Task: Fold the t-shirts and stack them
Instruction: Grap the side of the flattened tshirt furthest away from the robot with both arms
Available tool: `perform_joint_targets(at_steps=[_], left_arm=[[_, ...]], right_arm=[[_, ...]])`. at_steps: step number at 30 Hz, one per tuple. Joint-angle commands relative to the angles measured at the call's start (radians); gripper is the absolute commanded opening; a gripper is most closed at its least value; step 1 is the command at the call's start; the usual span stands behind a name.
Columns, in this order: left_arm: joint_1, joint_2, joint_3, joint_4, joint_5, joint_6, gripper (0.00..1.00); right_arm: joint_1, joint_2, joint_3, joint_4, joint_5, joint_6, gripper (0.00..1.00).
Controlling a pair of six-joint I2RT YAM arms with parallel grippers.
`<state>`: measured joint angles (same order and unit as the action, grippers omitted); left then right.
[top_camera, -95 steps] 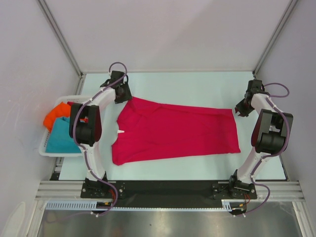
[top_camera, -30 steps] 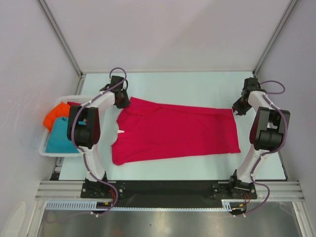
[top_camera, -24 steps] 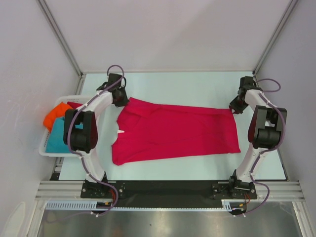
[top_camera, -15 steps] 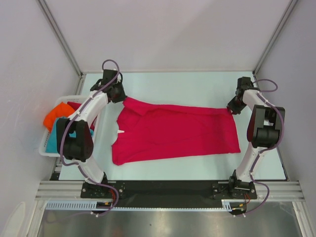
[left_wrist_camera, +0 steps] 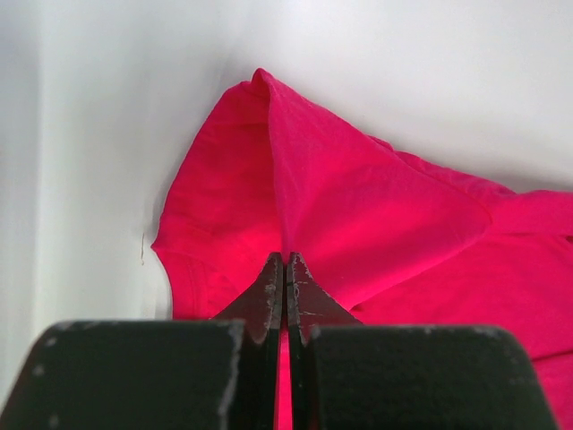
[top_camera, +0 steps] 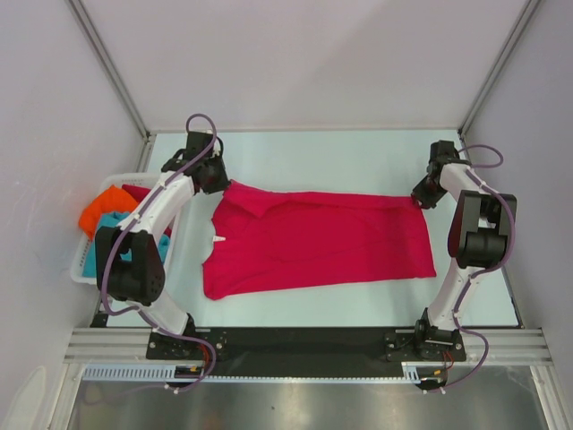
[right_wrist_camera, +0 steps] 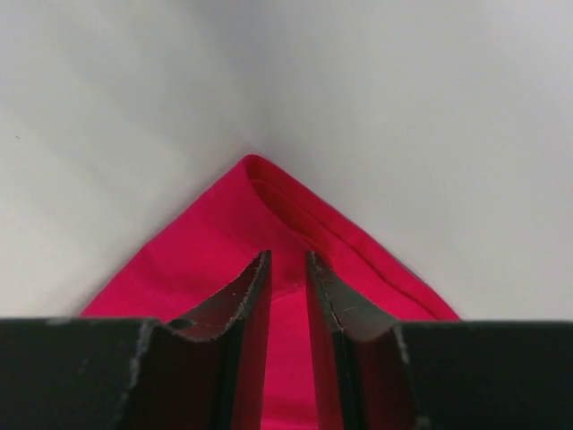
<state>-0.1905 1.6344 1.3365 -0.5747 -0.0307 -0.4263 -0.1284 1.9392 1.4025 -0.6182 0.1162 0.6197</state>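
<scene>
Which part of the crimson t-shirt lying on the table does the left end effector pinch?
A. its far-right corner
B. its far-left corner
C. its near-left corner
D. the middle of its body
B: the left end effector is shut on a raised fold at the far-left corner of the crimson t-shirt.

From above and behind the arm bases we look down on the whole table, while each wrist view peers close along its own fingers at one far corner of the crimson t-shirt.
</scene>
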Motion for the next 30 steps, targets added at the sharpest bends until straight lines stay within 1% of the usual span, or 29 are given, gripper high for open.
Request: perform_joint_targets(at_steps=[1,9,15,17,18,19,20,21,30], left_arm=[[-0.006,-0.054,-0.005,0.004,-0.006,-0.002,0.00],[-0.006,-0.062,-0.002,-0.004,-0.012,0.006,0.00],[-0.006,-0.057,-0.003,-0.004,-0.011,0.006,0.00],[-0.006,-0.057,-0.002,-0.004,-0.011,0.006,0.00],[-0.006,-0.057,-0.002,-0.004,-0.009,0.006,0.00],[-0.006,-0.056,0.000,-0.004,-0.012,0.006,0.00],[-0.006,-0.056,0.000,-0.004,-0.011,0.006,0.00],[-0.006,-0.053,0.001,-0.004,-0.011,0.006,0.00],[-0.007,-0.054,0.015,-0.007,-0.009,0.006,0.00]], right_arm=[[0.003,-0.023,-0.036,0.012,0.005,0.003,0.27],[0.000,-0.033,-0.095,0.037,0.003,0.006,0.27],[0.000,-0.032,-0.096,0.043,0.008,-0.001,0.27],[0.000,-0.028,-0.096,0.044,0.000,-0.002,0.23],[0.001,-0.028,-0.097,0.051,-0.003,-0.005,0.18],[0.001,-0.026,-0.102,0.055,-0.012,-0.006,0.08],[0.001,-0.029,-0.103,0.061,-0.015,-0.006,0.03],[0.003,-0.031,-0.105,0.064,-0.023,-0.011,0.00],[0.024,-0.104,-0.134,0.103,-0.001,-0.047,0.00]])
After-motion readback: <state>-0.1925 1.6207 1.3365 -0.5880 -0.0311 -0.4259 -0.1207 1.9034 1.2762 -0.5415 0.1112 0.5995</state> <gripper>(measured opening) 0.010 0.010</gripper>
